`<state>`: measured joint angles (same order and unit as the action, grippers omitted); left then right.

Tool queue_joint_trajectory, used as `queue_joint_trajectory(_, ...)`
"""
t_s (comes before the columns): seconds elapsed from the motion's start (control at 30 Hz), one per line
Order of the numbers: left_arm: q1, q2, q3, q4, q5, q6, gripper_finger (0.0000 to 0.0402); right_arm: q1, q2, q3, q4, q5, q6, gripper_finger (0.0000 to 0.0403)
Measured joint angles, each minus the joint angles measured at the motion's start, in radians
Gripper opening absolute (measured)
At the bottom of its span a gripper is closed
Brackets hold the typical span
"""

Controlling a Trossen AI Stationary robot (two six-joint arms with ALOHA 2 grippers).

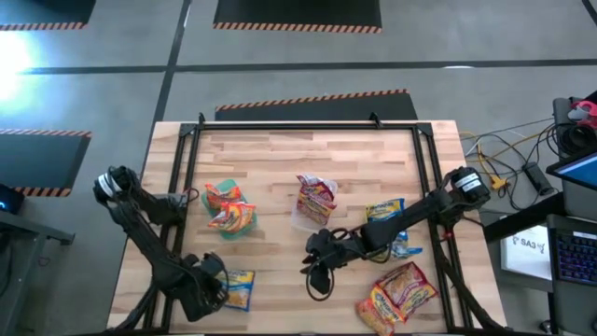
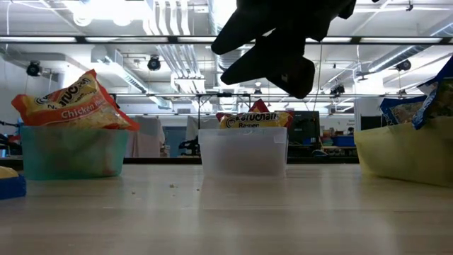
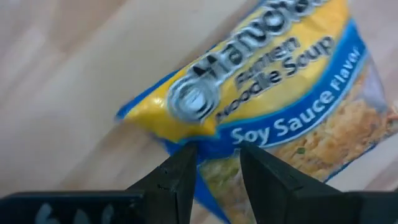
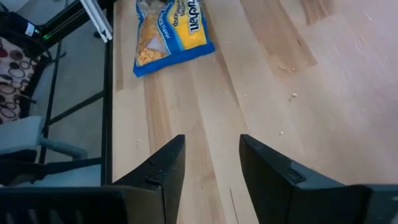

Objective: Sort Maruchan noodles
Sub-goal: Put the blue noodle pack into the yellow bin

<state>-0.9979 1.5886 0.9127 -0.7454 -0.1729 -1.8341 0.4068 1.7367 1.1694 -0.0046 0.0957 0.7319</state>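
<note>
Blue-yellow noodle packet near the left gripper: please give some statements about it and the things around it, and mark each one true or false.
1. The left gripper has the blue-yellow packet between its fingers. True.
2. This packet reads "Soy Sauce Flavor". True.
3. The right gripper holds a packet. False: its fingers are apart over bare table, with nothing between them.
4. The green bin is empty. False: an orange Chicken packet sticks out of it.
5. The clear bin has a packet inside. True.
</note>
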Motion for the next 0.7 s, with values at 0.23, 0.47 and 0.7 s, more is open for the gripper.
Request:
queue_joint_trajectory(0.23, 0.050, 0.060, 0.000, 0.087, -0.009, 0.121, 0.0107, 0.000, 0.000, 0.000, -0.001, 0.000, -0.002, 0.0144)
queue_joint_trajectory(0.47, 0.148, 0.079, 0.000, 0.146, -0.091, 0.310, 0.0107, 0.000, 0.000, -0.001, -0.017, -0.001, 0.020, 0.0144)
queue_joint_trajectory(0.7, 0.252, 0.079, -0.001, 0.250, -0.137, 0.550, 0.0107, -0.004, 0.000, -0.018, -0.058, 0.000, 0.109, 0.0150)
